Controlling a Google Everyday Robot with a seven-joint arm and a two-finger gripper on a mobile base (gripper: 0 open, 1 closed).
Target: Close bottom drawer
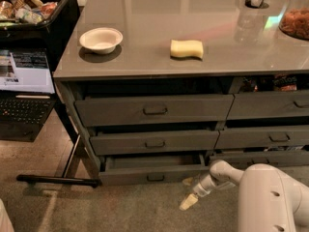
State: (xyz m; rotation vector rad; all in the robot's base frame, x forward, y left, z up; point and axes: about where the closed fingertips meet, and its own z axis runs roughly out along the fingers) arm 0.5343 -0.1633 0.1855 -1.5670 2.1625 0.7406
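The grey counter surface (145, 13) carried a white bowl (101, 39) and a yellow sponge (186, 48). Beneath it the bottom drawer (149, 176) stood partly out, its long axis running left to right. The gripper (189, 202) hung low before the drawer's right end; it was mostly open.

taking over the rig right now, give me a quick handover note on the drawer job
Hand: low near the floor, in front of the bottom drawer and off its right end, apparently not touching it.
Bottom drawer: left stack, pulled out partway, with its tray showing above the front panel.
Done: the hand is down at drawer level; no push yet.
Left: bring the hand to the front panel and push until it is flush.
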